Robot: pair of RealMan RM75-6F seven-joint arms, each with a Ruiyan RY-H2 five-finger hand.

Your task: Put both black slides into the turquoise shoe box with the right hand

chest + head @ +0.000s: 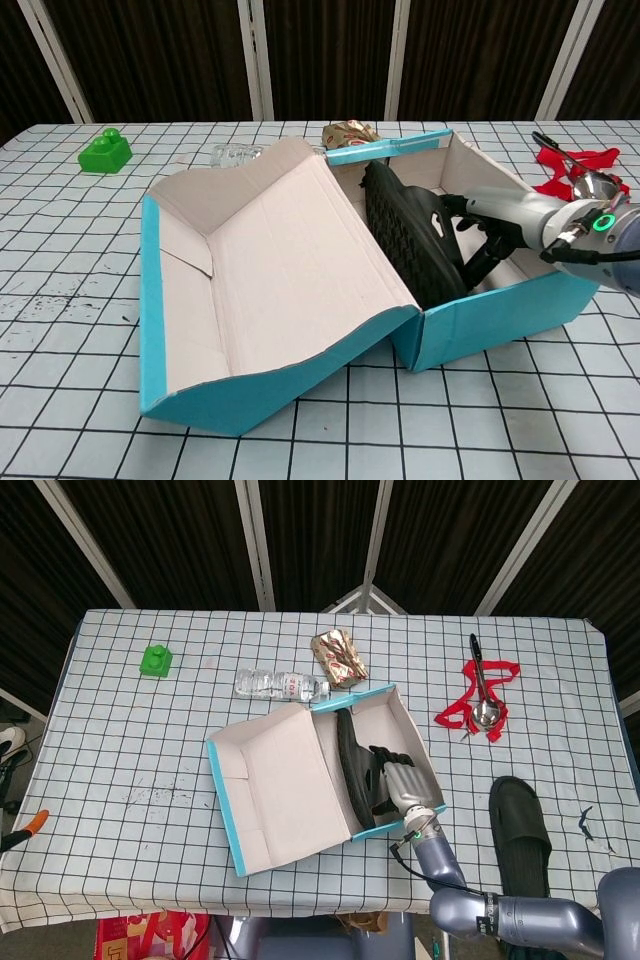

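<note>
The robot's right hand [404, 785] [497, 222] reaches inside the open turquoise cardboard shoe box [246, 853] [500, 318], its dark fingers [478, 262] closed around a black rubber slide [357, 780] [410, 240] that stands on edge against the box's inner side, just left of the hand. The second black rubber slide [520, 835] lies flat on the checked counter [130, 750] [80, 260], to the right of the hand and outside the box. Beyond the hand lie a clear plastic bottle [280, 685] and a crumpled gold foil packet [338, 657]; far right of it sits a red strap with a metal spoon [482, 705].
</note>
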